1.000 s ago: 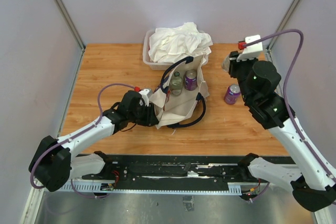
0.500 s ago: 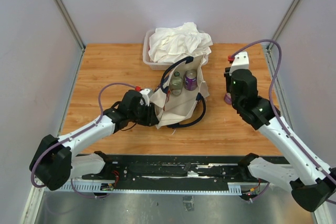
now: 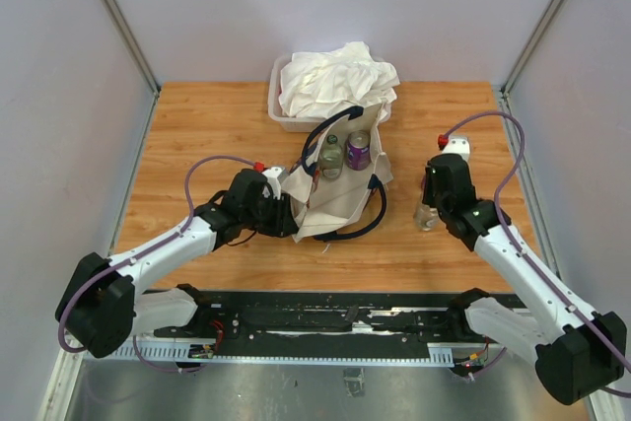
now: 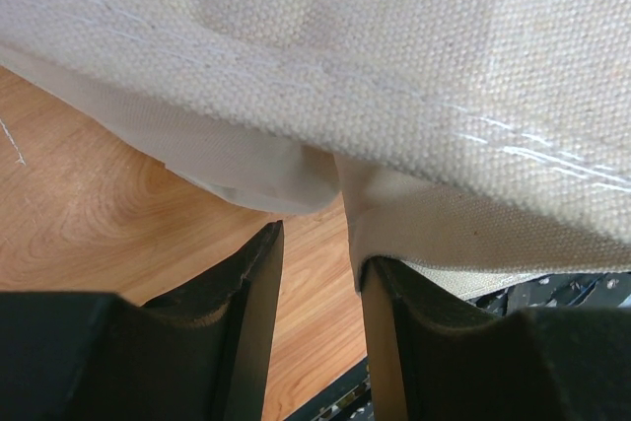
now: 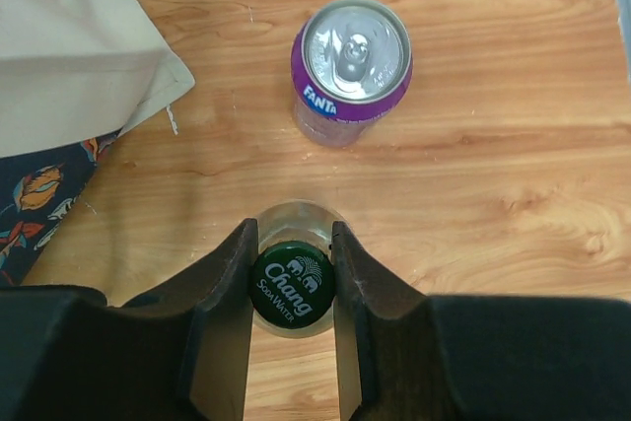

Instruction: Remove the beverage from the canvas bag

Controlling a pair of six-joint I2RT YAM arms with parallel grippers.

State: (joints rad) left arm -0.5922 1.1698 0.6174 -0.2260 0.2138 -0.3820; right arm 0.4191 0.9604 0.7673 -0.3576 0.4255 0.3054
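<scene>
Now that the right gripper (image 5: 293, 236) has swung down, jaws narrow around the neck of the Chang bottle (image 5: 292, 283) just beside the Fanta can (image 5: 353, 66) on the table (image 5: 513, 145), that drink is out of the canvas bag (image 3: 340, 199), which holds two more at mid-table, the left gripper (image 4: 315, 244) half-parted at its hem, grip unclear

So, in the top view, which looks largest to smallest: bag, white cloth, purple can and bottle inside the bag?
1. bag
2. white cloth
3. purple can and bottle: they look about alike, so I leave them unranked.
</scene>
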